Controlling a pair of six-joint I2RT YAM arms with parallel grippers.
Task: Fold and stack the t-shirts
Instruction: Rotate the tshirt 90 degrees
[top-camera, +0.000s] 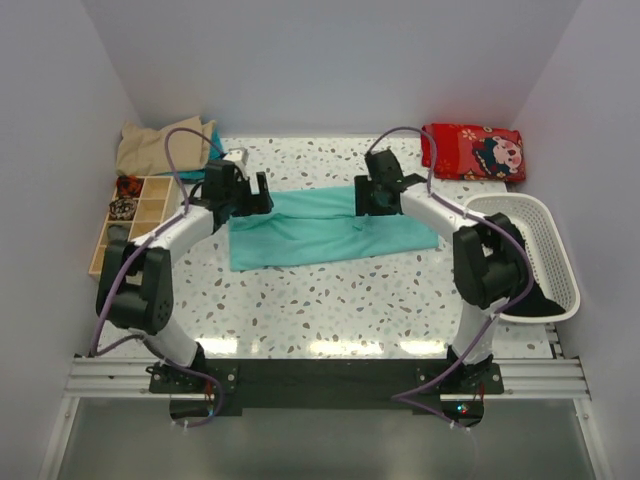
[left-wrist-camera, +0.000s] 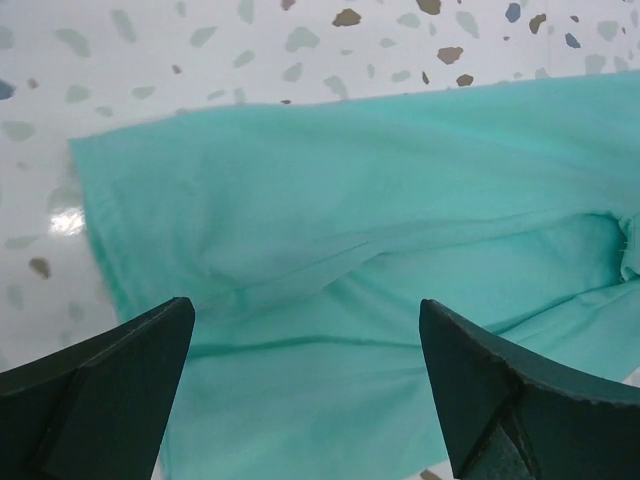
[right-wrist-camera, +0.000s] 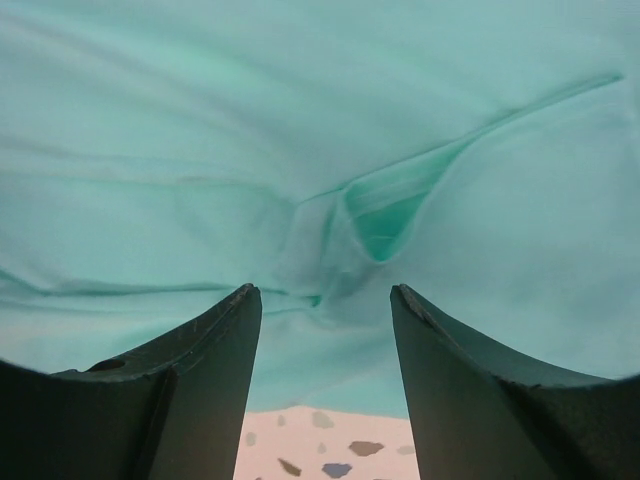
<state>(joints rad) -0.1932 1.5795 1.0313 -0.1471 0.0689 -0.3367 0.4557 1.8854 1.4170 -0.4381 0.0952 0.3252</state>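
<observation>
The teal t-shirt lies across the middle of the table, folded into a long band that runs left to right. Its left end is broader than the right.

Around it we see a tan t-shirt heaped in the far left corner. A wooden tray with compartments sits along the left edge, small dark items in some of them. A red patterned cushion lies in the far right corner, and a white basket stands on the right edge. All of these lie apart from the teal shirt.

Both arms reach over the band, and their wrists cover parts of its far edge. The left gripper hangs at the far left end and the right gripper just right of the middle. The right arm's elbow hides part of the basket, where something dark shows at the near end; we cannot tell what it is.

The overhead view does not settle how the claws stand, but the wrist views do. On the left, the fingers are spread wide with nothing between them, and the shirt's left hem and the speckled table show beyond. On the right, the gap is narrower but also empty, with a small puckered fold of teal cloth just past it. We cannot tell whether any fingertip touches the fabric.
</observation>
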